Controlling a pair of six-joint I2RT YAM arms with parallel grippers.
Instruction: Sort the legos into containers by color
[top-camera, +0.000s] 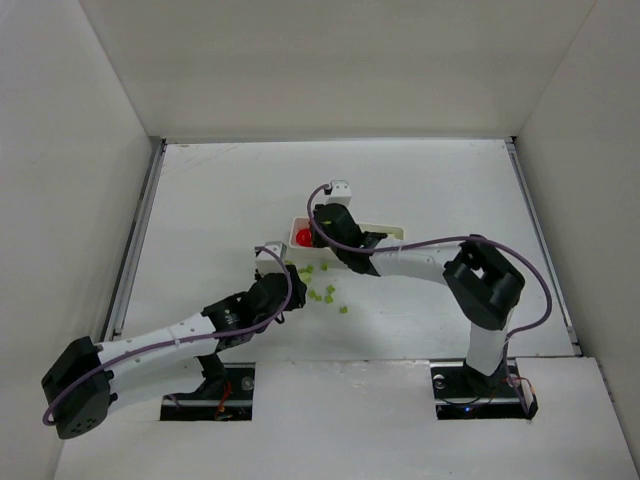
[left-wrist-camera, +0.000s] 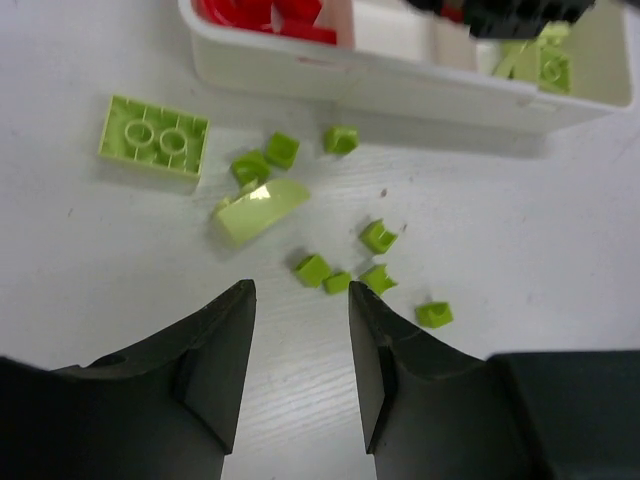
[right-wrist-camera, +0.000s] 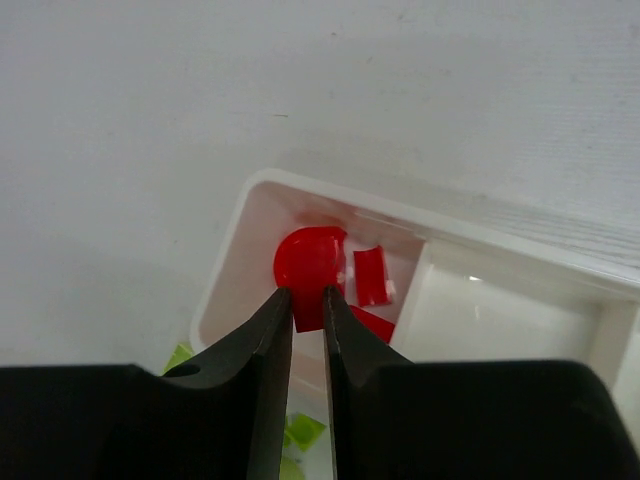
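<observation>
Green legos (left-wrist-camera: 312, 268) lie loose on the worktop (left-wrist-camera: 90, 270), just ahead of the left fingers (left-wrist-camera: 215, 360), which are open and hold nothing. Red legos (right-wrist-camera: 312, 262) sit in the tray (right-wrist-camera: 228, 262), at the tips of the right fingers (right-wrist-camera: 265, 370). Those are almost closed, and I cannot tell if they pinch one.

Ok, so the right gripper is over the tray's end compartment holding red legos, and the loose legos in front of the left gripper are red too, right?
No. The loose legos in front of the left gripper are lime-green, not red; the left wrist view shows it. The right gripper is indeed over the end compartment of the tray, which holds red legos.
</observation>
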